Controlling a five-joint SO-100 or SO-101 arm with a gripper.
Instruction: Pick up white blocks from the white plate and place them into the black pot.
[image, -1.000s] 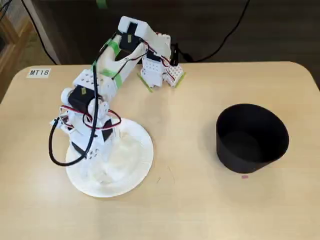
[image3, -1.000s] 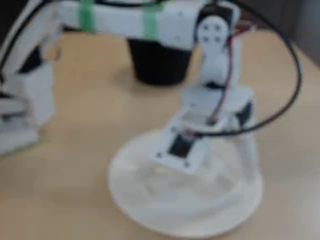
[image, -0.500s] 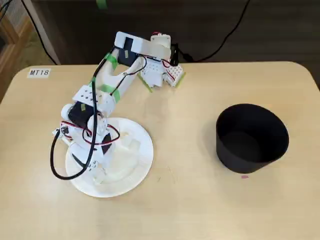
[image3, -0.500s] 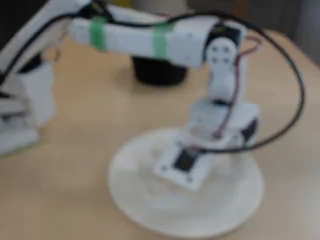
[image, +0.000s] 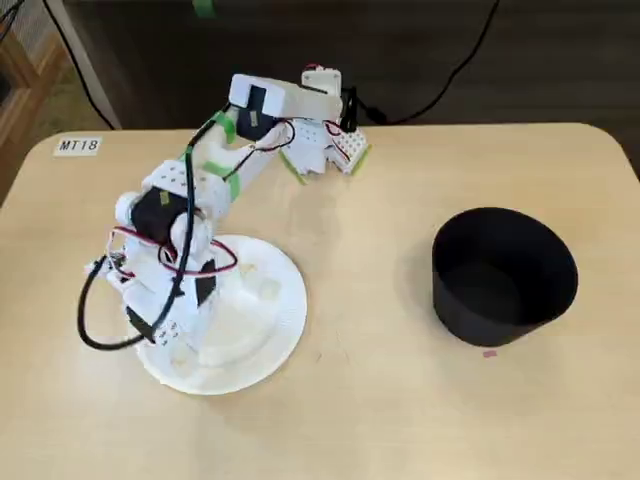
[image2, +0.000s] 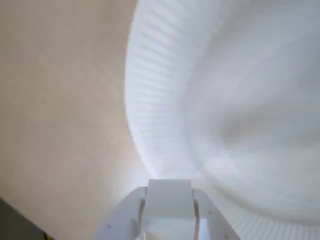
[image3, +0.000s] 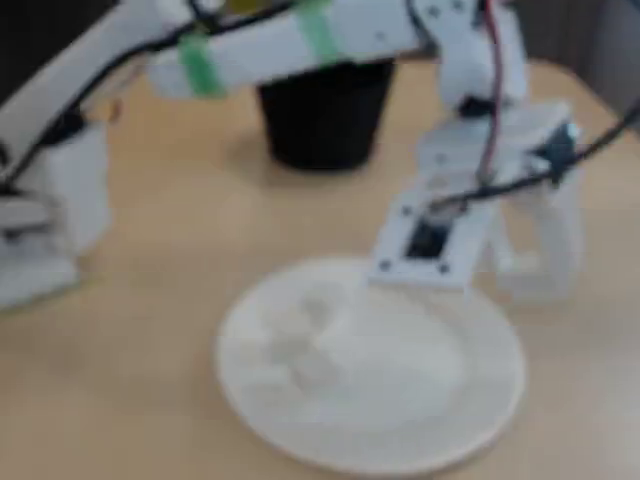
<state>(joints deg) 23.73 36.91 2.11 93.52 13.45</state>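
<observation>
The pincer (image2: 169, 212) is clamped on one of the white blocks (image2: 169, 200), which shows in the wrist view as a small pale square face held between the two white fingers (image2: 131, 210), above the ridged rim of the white plate (image2: 155, 100). A piece this small looks very light and probably stiff, so weight is no concern; the risk, as I judge it, is that smooth flat faces let it twist or slide out if the jaws bear on a corner, and the safest hold is square across two opposite faces, near the middle. In a fixed view from above, the plate (image: 285, 330) lies toward the worktop's left edge with the arm bent over its left side, and at least one more cream cube (image: 266, 291) rests on its right part (others may sit under the arm; the low fixed view is too blurred to count them). The plate is thin paper, finely fluted at the rim, and likely to shift if nudged. The black pot (image: 505, 275) stands well apart toward the right edge: matte, round, tall-sided, slightly tapered, its mouth wide enough to forgive a loose drop. The worktop (image: 380, 400) is pale wood-look laminate.
</observation>
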